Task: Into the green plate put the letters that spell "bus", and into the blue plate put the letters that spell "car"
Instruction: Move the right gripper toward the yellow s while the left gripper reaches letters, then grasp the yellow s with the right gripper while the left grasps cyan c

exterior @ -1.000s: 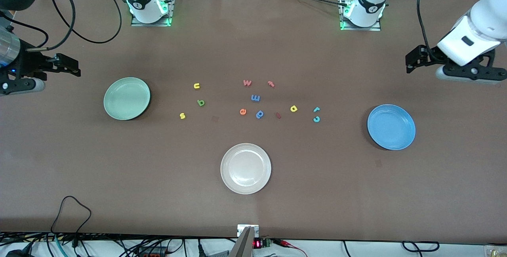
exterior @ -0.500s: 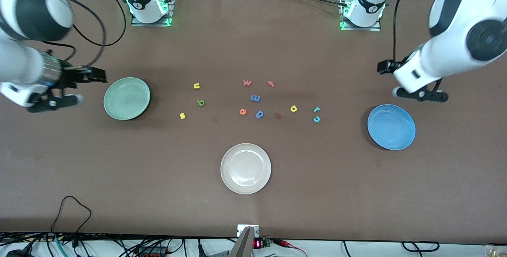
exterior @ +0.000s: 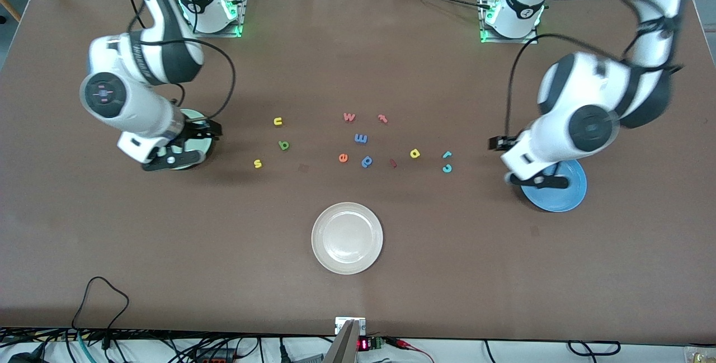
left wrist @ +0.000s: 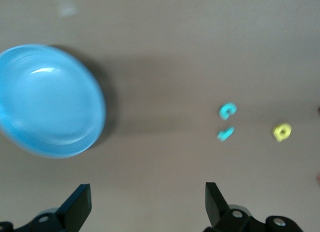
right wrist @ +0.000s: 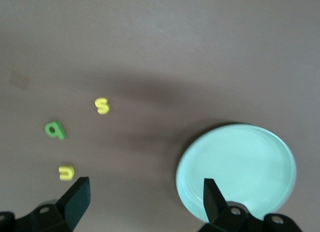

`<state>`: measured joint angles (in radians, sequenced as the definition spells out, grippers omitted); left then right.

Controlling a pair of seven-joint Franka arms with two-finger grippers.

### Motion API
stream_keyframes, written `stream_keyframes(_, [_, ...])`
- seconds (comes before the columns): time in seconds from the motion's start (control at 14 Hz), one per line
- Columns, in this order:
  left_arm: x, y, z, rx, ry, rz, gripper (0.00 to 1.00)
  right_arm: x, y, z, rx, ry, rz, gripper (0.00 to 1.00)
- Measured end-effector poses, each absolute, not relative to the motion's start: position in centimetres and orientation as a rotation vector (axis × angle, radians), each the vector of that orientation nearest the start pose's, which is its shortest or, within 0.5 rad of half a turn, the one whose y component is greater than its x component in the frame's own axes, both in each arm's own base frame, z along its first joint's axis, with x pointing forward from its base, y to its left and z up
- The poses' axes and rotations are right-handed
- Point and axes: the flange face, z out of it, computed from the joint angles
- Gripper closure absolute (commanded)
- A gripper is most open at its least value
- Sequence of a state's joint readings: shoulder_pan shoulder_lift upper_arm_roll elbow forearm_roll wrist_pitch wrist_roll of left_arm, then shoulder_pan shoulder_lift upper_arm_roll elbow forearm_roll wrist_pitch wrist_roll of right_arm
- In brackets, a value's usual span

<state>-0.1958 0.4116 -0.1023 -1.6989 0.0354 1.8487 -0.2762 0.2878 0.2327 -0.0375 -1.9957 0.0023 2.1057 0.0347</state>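
The yellow "u" (exterior: pixel 278 121), green "b" (exterior: pixel 284 145) and yellow "s" (exterior: pixel 257 163) lie on the table beside the green plate (exterior: pixel 205 149). My right gripper (exterior: pixel 187 145) hangs open and empty over that plate's rim. In the right wrist view the plate (right wrist: pixel 240 167), "s" (right wrist: pixel 102 106), "b" (right wrist: pixel 55 129) and "u" (right wrist: pixel 66 172) show past the open gripper (right wrist: pixel 145 199). The teal "c" (exterior: pixel 447 168), teal "r" (exterior: pixel 447 155) and yellow "a" (exterior: pixel 414 153) lie near the blue plate (exterior: pixel 571 188). My left gripper (exterior: pixel 520 164) is open over that plate's edge. Its own view shows the gripper (left wrist: pixel 148 202), plate (left wrist: pixel 47 99), "c" (left wrist: pixel 227 110), "r" (left wrist: pixel 225 133) and "a" (left wrist: pixel 282 132).
A white plate (exterior: pixel 347 237) sits nearer the front camera, mid-table. Between the two letter groups lie a pink "w" (exterior: pixel 349 117), pink "t" (exterior: pixel 382 118), blue "m" (exterior: pixel 361 138), orange "e" (exterior: pixel 343 157), blue "p" (exterior: pixel 367 161) and a dark red piece (exterior: pixel 393 163).
Both arms have swung in from the table's ends. The right gripper now hangs over the green plate and the left over the blue plate. No letter has moved.
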Motion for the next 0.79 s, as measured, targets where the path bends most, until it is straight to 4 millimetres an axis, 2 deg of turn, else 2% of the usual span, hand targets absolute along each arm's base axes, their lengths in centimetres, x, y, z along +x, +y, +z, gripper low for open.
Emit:
stream_keyframes(0.14, [61.1, -20.9, 28.6, -3.06, -0.103, 0.323, 0.0, 56.6, 15.5, 30.9, -3.142, -0.345, 0.134, 0.0])
stream_keyframes(0.29, [61.0, -23.3, 23.9, -3.073, -0.155, 0.282, 0.0, 56.9, 16.5, 28.3, -3.145, -0.33, 0.111, 0.0])
stream_keyframes(0.36, [60.7, -24.6, 21.7, -3.074, -0.179, 0.275, 0.06, 56.9, 17.0, 26.9, -3.145, -0.34, 0.111, 0.0])
stream_keyframes(0.43, [60.1, -25.9, 20.0, -3.071, -0.206, 0.273, 0.19, 56.8, 17.6, 25.7, -3.142, -0.356, 0.11, 0.0])
stream_keyframes(0.57, [59.4, -27.5, 18.0, -3.058, -0.194, 0.254, 0.34, 56.4, 19.4, 23.9, -3.135, -0.399, 0.113, 0.0])
stream_keyframes(0.79, [59.5, -27.2, 17.9, -3.042, -0.186, 0.236, 0.37, 56.2, 20.9, 23.1, -3.128, -0.436, 0.107, 0.0])
